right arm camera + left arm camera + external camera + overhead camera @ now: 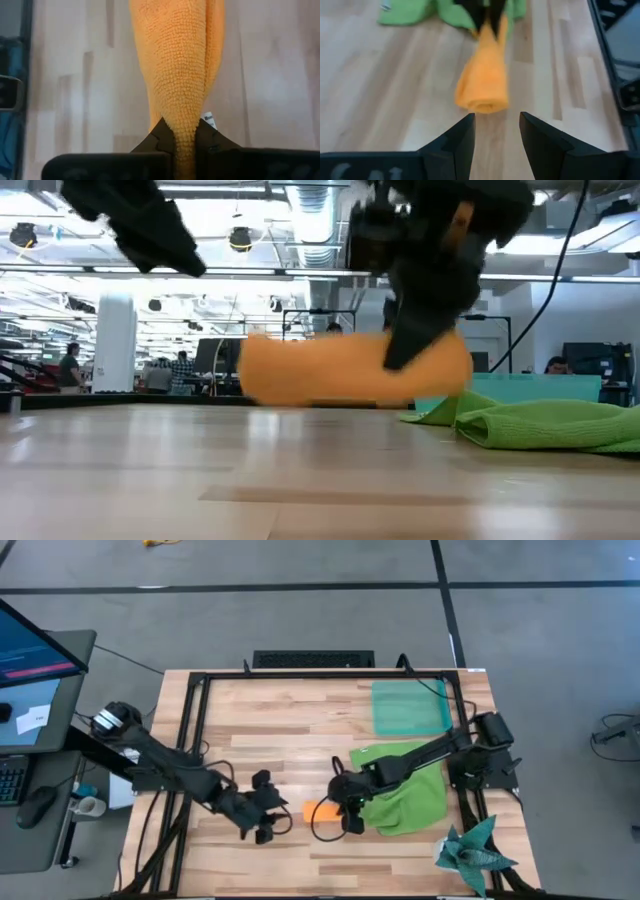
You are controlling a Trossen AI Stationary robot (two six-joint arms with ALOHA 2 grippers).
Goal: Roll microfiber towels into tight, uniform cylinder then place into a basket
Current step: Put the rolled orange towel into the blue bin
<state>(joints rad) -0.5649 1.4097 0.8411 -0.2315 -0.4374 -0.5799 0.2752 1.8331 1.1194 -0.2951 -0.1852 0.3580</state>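
A pale wooden slatted table [300,720] holds a crumpled lime green microfiber towel [405,790] right of centre, just below a shallow translucent teal plastic basket [410,707] near the far edge. A rolled bright orange microfiber towel [322,811] lies just left of the green one. The right gripper [185,142] pinches one end of the orange roll. The left gripper [496,131] faces its other end, fingers spread and empty.

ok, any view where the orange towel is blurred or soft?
Low view: the rolled orange towel and right gripper sit close to the lens, smeared. Left wrist view: towel soft, left gripper edges sharper. Right wrist view: crisp pile texture. High view: towel small but clear, no glare.
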